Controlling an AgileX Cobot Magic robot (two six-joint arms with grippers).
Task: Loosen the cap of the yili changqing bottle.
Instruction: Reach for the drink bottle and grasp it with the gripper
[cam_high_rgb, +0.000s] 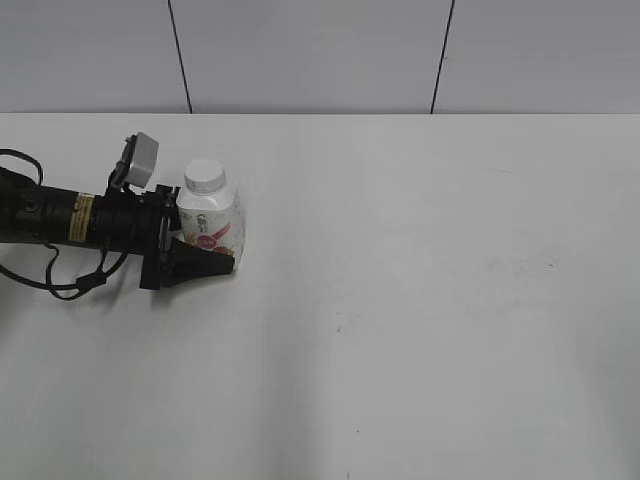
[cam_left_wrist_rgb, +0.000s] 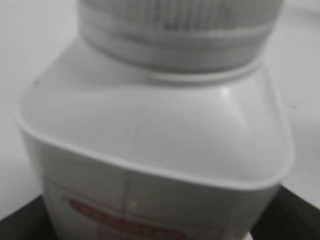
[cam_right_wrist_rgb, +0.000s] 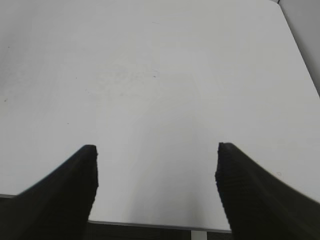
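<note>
The yili changqing bottle (cam_high_rgb: 210, 222) stands upright at the table's left, white with a pink-red label low on its front. Its white ribbed cap (cam_high_rgb: 204, 176) sits on the neck. My left gripper (cam_high_rgb: 222, 250) reaches in from the left and is shut on the bottle's lower body, the near finger crossing its front. In the left wrist view the bottle (cam_left_wrist_rgb: 150, 130) fills the frame, the cap (cam_left_wrist_rgb: 175, 30) is at the top, and dark fingers (cam_left_wrist_rgb: 292, 212) press both lower sides. My right gripper (cam_right_wrist_rgb: 156, 149) is open over bare table, outside the exterior view.
The white table (cam_high_rgb: 420, 300) runs out to the right of the bottle. A grey panelled wall (cam_high_rgb: 310, 50) stands behind it. The left arm's black cable (cam_high_rgb: 60, 285) loops on the table. The table's edge (cam_right_wrist_rgb: 150, 222) shows just under the right fingers.
</note>
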